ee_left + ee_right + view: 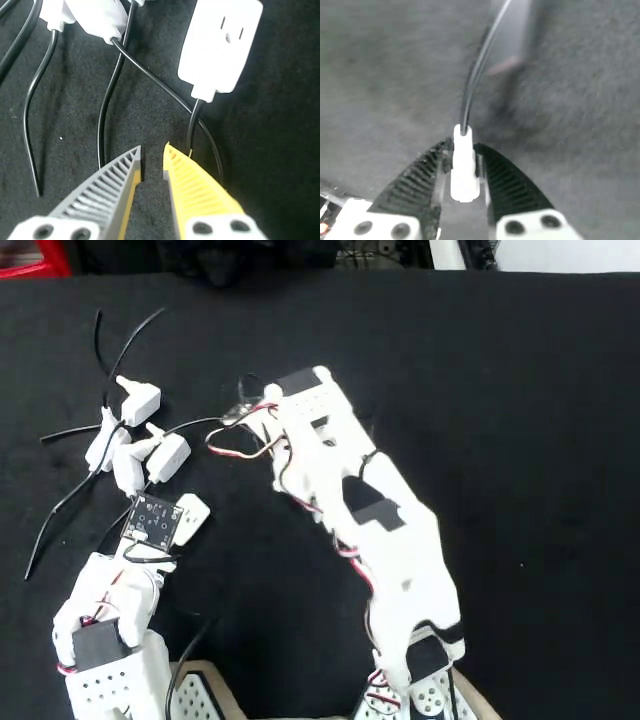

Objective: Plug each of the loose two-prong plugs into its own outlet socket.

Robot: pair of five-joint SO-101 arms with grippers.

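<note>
Toward the left edge of the table (520, 390), an outlet socket (220, 45) lies slots-up just ahead of the left gripper (152, 150), fingers a sliver apart on nothing. Nearer the middle, the right gripper (463, 147) is clamped on a white plug (464, 175), cord trailing off. I'd pin that socket down first, then square up the prongs before pushing.

Bench (500, 390): black cloth surface. Socket (220, 45), white, lies flat just ahead of left tool (152, 147), toward its yellow-finger side. Black cords (107, 115) trail past the tool tips. White plugs (168, 455) clustered farther ahead.
</note>
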